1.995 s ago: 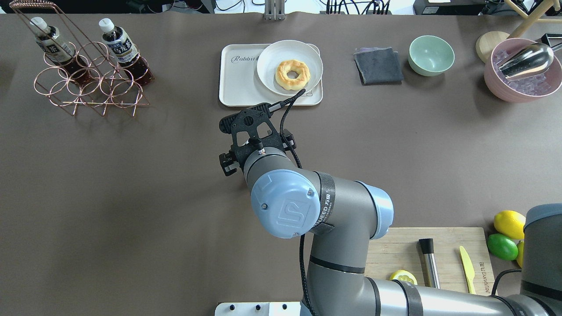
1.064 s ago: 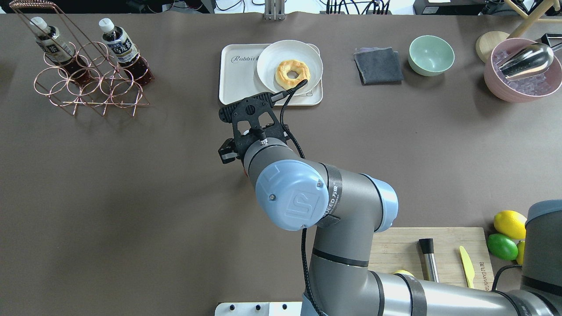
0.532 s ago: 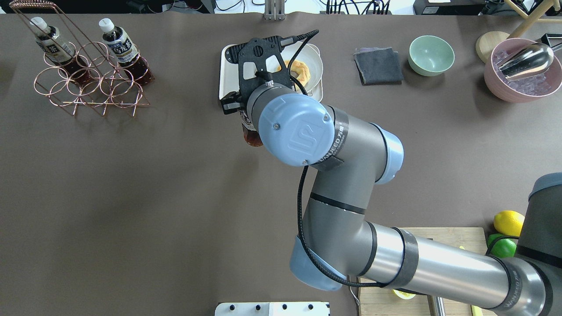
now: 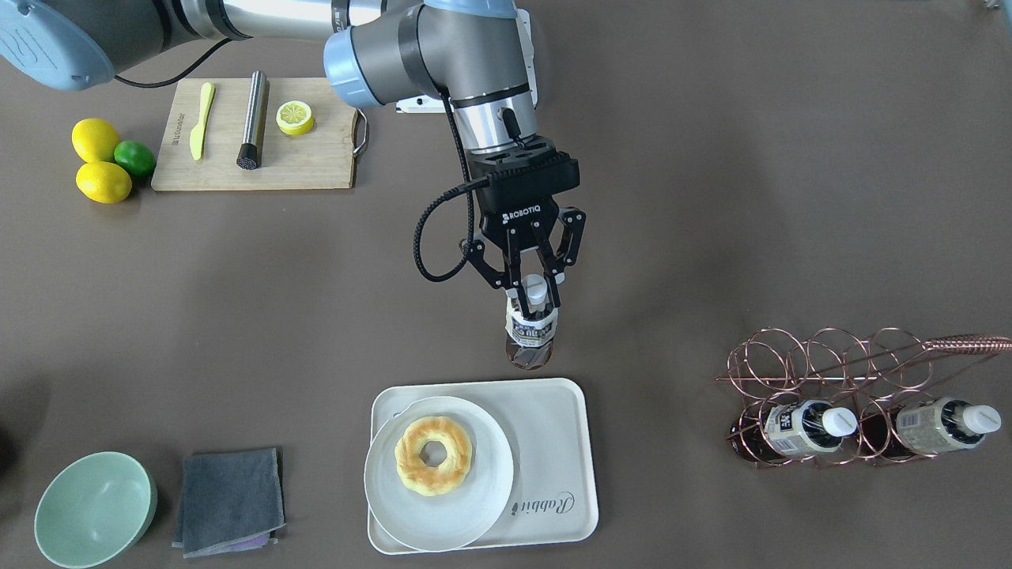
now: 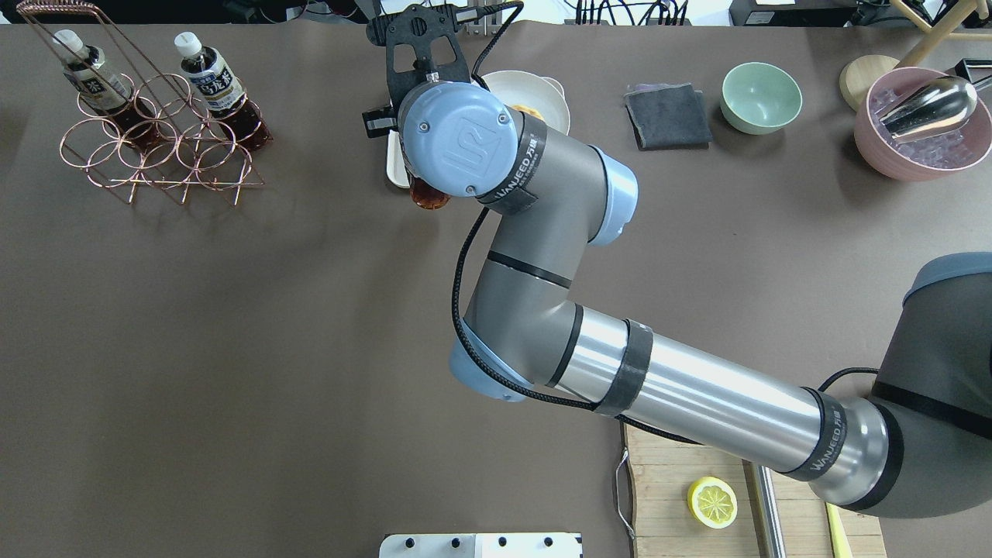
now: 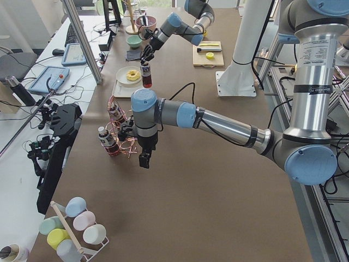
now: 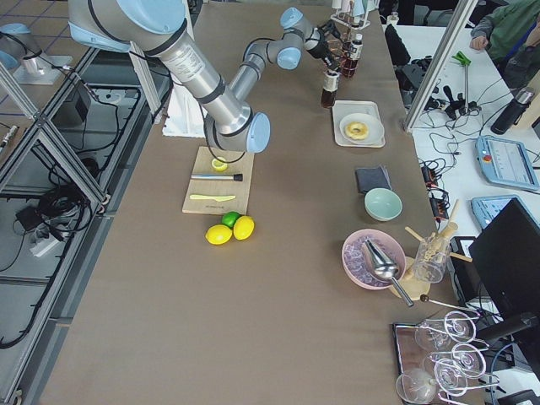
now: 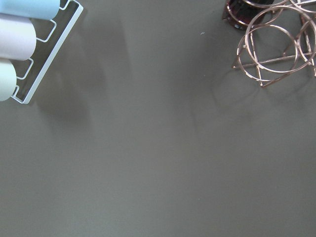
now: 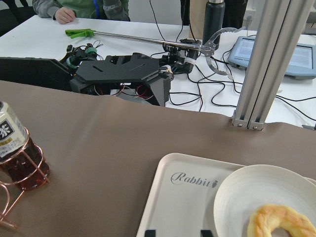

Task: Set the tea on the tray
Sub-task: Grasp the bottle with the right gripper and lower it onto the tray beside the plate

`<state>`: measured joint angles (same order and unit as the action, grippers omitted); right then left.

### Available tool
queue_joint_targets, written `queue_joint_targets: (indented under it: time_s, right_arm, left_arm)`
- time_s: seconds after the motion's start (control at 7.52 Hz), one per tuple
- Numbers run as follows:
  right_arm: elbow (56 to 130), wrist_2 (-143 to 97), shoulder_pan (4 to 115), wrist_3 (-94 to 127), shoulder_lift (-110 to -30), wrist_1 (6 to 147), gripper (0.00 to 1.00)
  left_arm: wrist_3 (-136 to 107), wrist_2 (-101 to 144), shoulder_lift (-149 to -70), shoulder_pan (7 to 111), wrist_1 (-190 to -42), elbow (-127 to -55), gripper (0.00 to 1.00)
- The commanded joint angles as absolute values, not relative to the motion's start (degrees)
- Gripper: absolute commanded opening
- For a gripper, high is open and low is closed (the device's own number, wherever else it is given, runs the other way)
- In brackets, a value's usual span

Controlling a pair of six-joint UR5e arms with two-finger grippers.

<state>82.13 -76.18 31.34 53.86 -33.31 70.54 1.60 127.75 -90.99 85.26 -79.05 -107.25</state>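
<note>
Progress: You have the tea (image 4: 531,330) in hand and close to the goal, but it is not yet on the tray (image 4: 553,431). By my reading, the last short carry, the set-down and the release are left.
Tea position: It hangs upright under the right claw (image 4: 534,294), its base just short of the tray's rim on the robot's side. In the left side view it looks clear of the desk (image 4: 751,197).
Right claw: Pinched narrow on the bottle's neck just under the white cap, pointing down at a slant.
Right arm pose: Stretched far forward across the desk, with the wrist tilted over the bottle. From overhead the wrist hides all but the bottle's dark base.
Room on tray: The plate (image 4: 443,518) with the doughnut (image 4: 432,455) fills the robot's right half. The bare strip by the script is likely your landing spot.
Left arm pose: High over the desk beside the wire rack (image 4: 862,371), well apart from the tray.
Left claw: The left claw (image 6: 144,161) shows only in a side view, and it is wide open.
</note>
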Motion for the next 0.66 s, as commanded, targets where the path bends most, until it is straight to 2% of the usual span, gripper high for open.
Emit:
queue_joint_targets:
  time_s: [0.0,0.4,0.53]
  right_arm:
    - [66.2,-77.8,34.4,53.9,-25.0,64.5,0.0]
    - [51.5,-78.8,36.2,53.7,-18.8,57.8,0.0]
    - [49.5,-78.7,36.5,53.7,-18.7,56.2,0.0]
  left_arm:
    - [2.7,130.2,-90.8,87.0,-78.9,-105.7,1.0]
    - [2.7,130.3,-89.6,87.1,-79.5,-105.9,1.0]
    - [2.7,130.3,-89.6,87.1,-79.5,-105.9,1.0]
